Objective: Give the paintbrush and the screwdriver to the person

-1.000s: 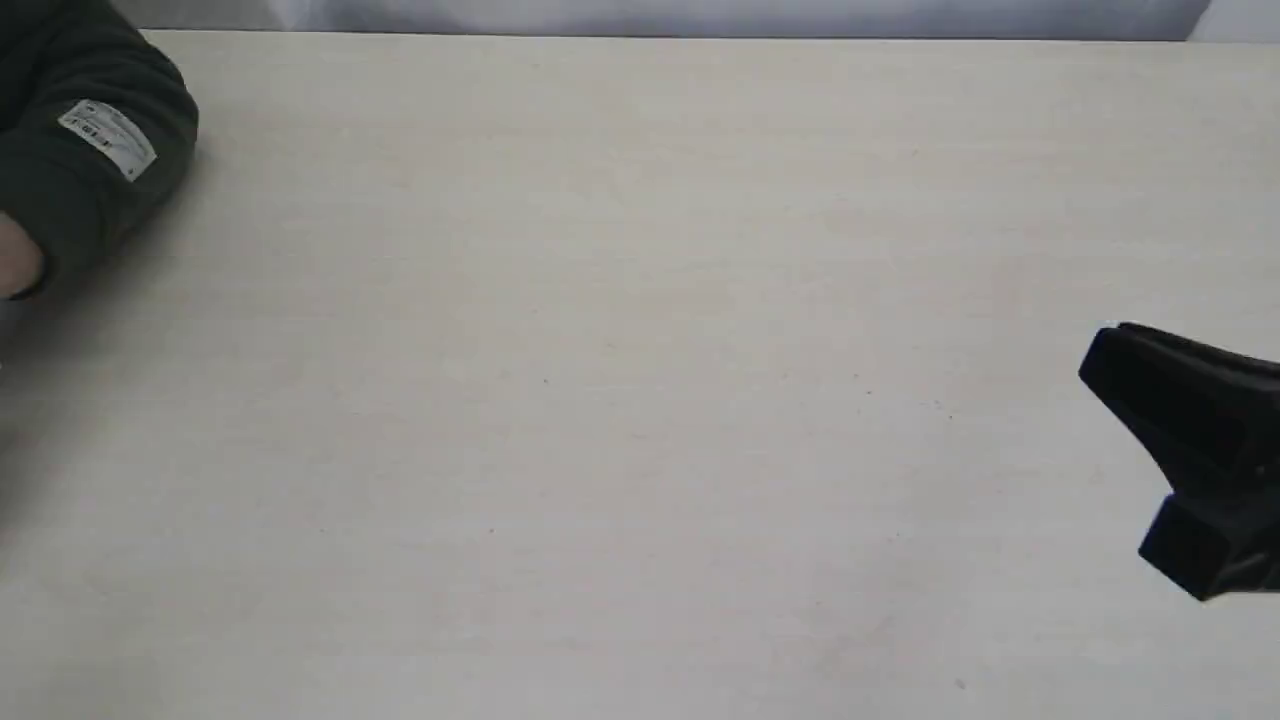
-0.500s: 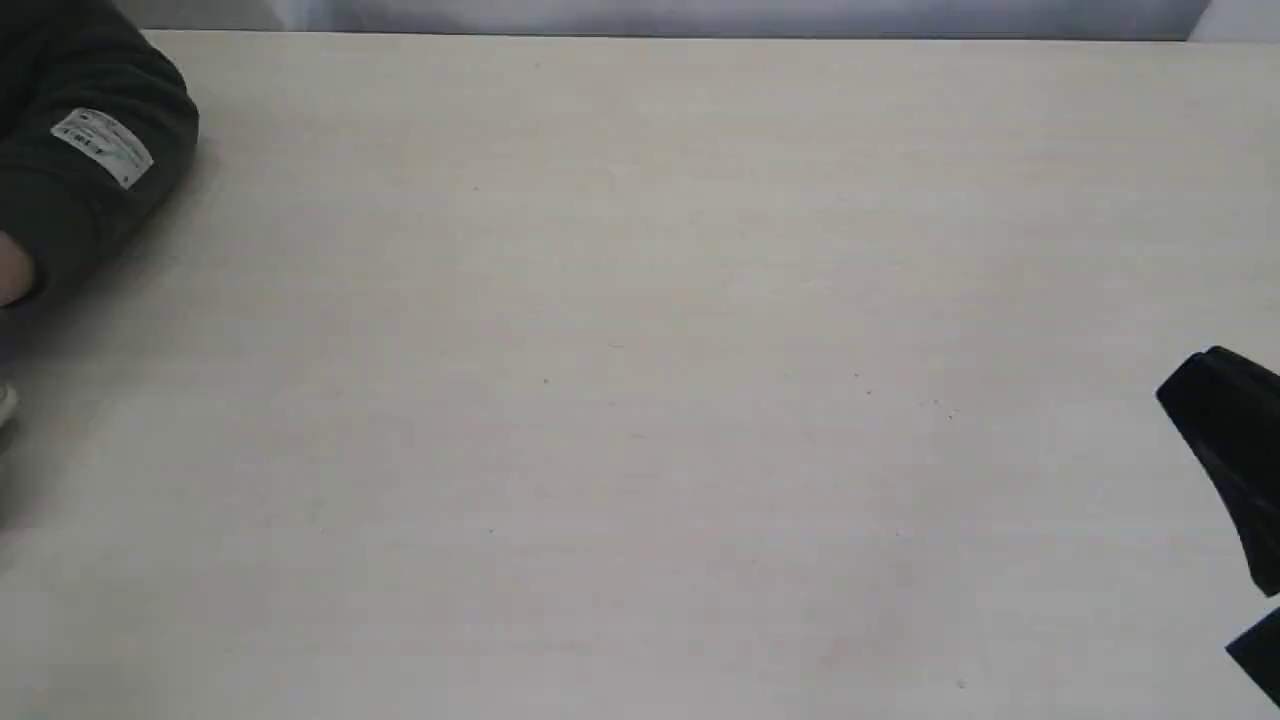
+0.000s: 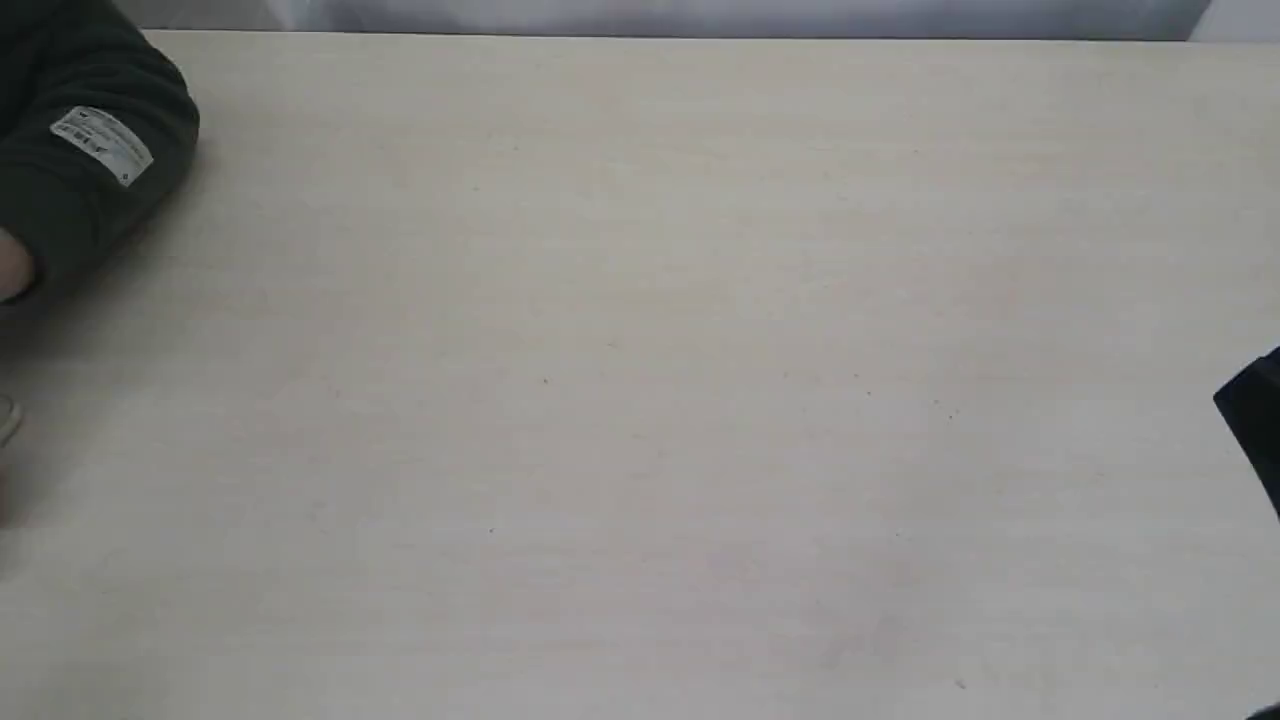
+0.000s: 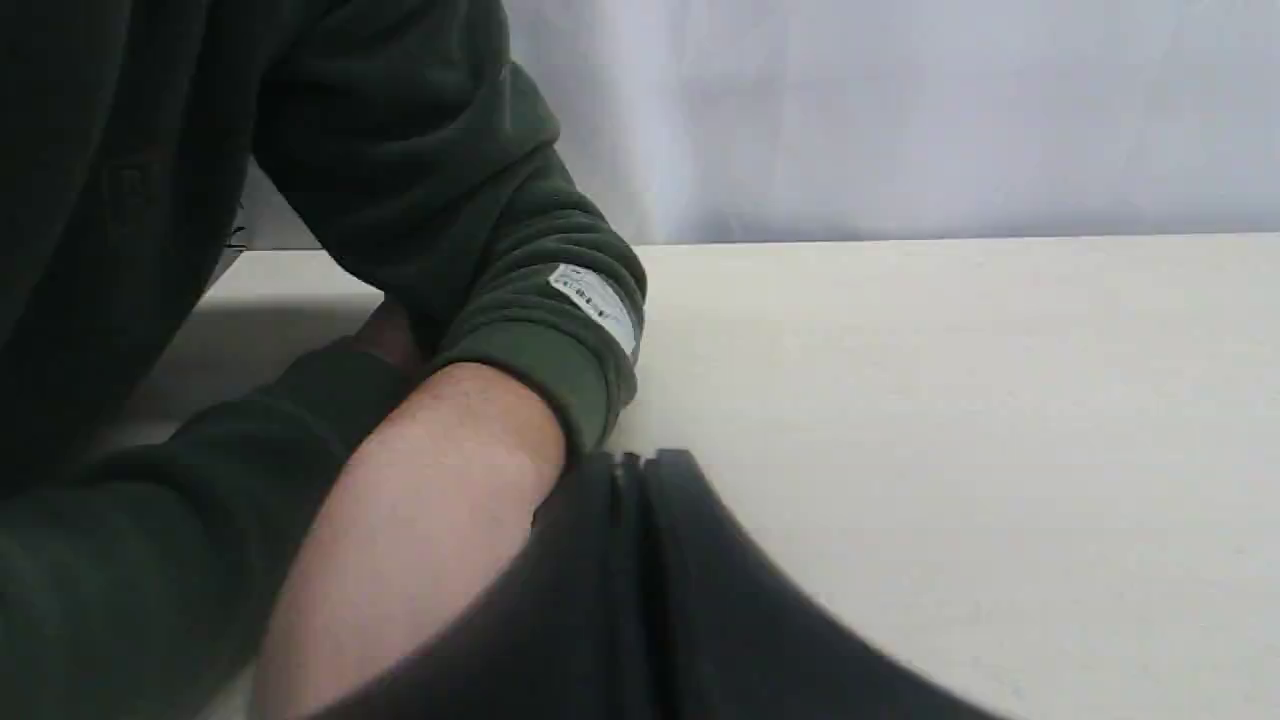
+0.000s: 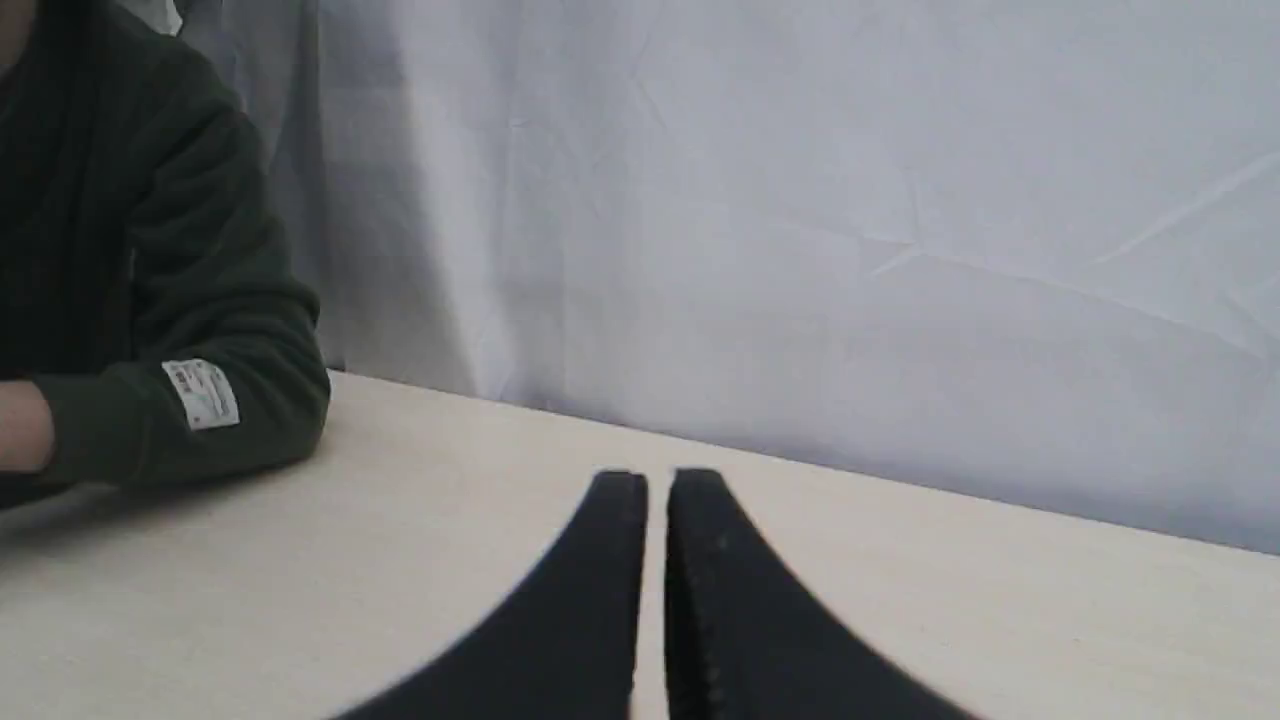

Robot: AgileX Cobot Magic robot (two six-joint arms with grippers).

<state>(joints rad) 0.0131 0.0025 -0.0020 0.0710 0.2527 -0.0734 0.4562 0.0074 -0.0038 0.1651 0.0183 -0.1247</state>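
Note:
Neither the paintbrush nor the screwdriver shows in any view. The person's dark green sleeve [image 3: 90, 150] rests at the table's far left corner, with a bit of bare hand [image 3: 10, 270] at the picture's edge. In the left wrist view my left gripper [image 4: 630, 468] is shut with nothing visible between its black fingers, close beside the person's bare forearm [image 4: 420, 500] and cuff [image 4: 545, 340]. My right gripper [image 5: 655, 490] is shut and empty above the table. Only a black corner of the right gripper [image 3: 1255, 420] shows in the exterior view.
The pale wooden table [image 3: 640, 350] fills the exterior view. A small pale object [image 3: 5, 415] peeks in at the left edge; what it is cannot be told. A white cloth backdrop [image 5: 800, 200] hangs behind the table.
My right gripper has drawn back to the right, almost out of the exterior view. The person's sleeve has stayed nearly still, and a pale bit appeared at the left edge.

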